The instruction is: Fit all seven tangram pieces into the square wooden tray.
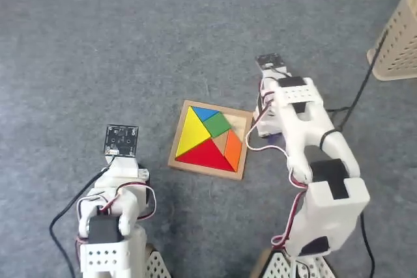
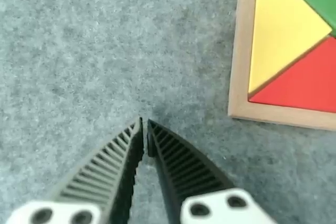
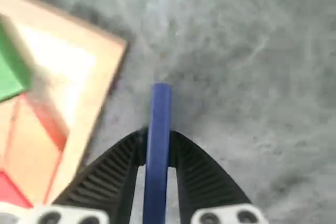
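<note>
The tray (image 1: 205, 170) lies mid-surface with five coloured pieces (image 1: 207, 153) seated. What seems a bare gap (image 1: 225, 141) remains near its right edge, so the task looks unfinished. Just off that edge the right pincer (image 3: 157, 136) is clamped on a dark blue piece (image 3: 160, 111), held edge-on. The left pincer (image 2: 145, 125) is together and empty, beside the tray's near left corner.

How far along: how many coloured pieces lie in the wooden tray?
5: yellow triangle left, blue triangle far, green piece centre, red triangle near, orange piece right; tan patch unclear.
</note>
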